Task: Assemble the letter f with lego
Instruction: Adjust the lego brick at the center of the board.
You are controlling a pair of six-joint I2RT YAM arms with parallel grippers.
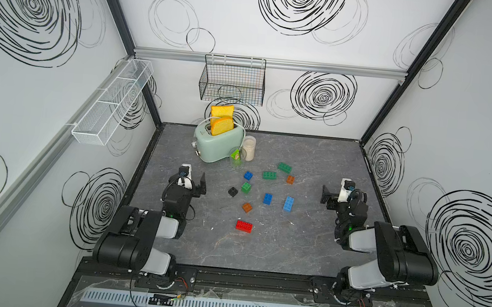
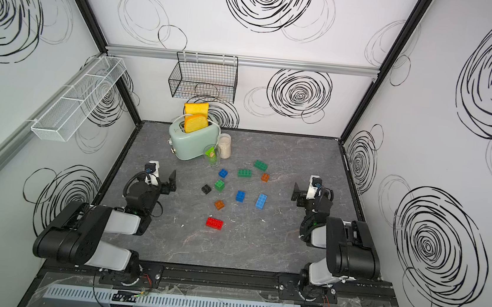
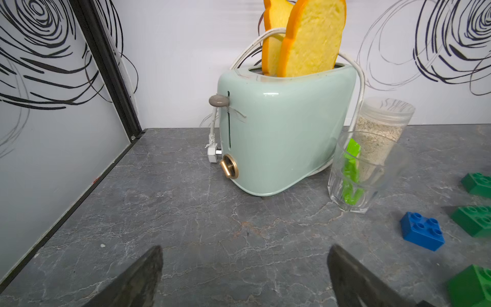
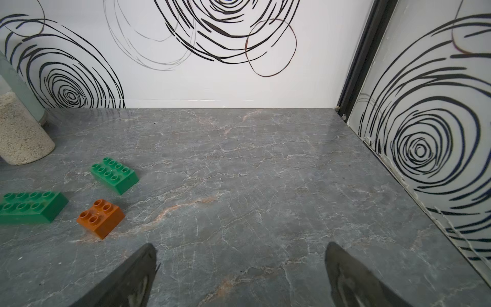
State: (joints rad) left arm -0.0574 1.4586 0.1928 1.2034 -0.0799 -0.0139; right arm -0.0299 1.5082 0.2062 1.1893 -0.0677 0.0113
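Ten lego bricks [image 1: 267,198] lay scattered on the tabletop [image 1: 305,258], each apart from the others and none joined. Farthest back sat a dark green oblong brick [image 1: 284,167], turned askew. Near it lay a second green oblong brick [image 1: 269,175] and, beside that, a far orange square brick [image 1: 290,179]. A small blue square brick [image 1: 248,175] lay to the left of those. A bright green square brick [image 1: 246,187] lay near it, and a black square brick [image 1: 233,191] just beside the green one. Closer in lay a mid blue brick [image 1: 267,198], a light blue oblong brick [image 1: 288,203], a near orange square brick [image 1: 247,207] and, nearest of all, a red oblong brick [image 1: 244,226].
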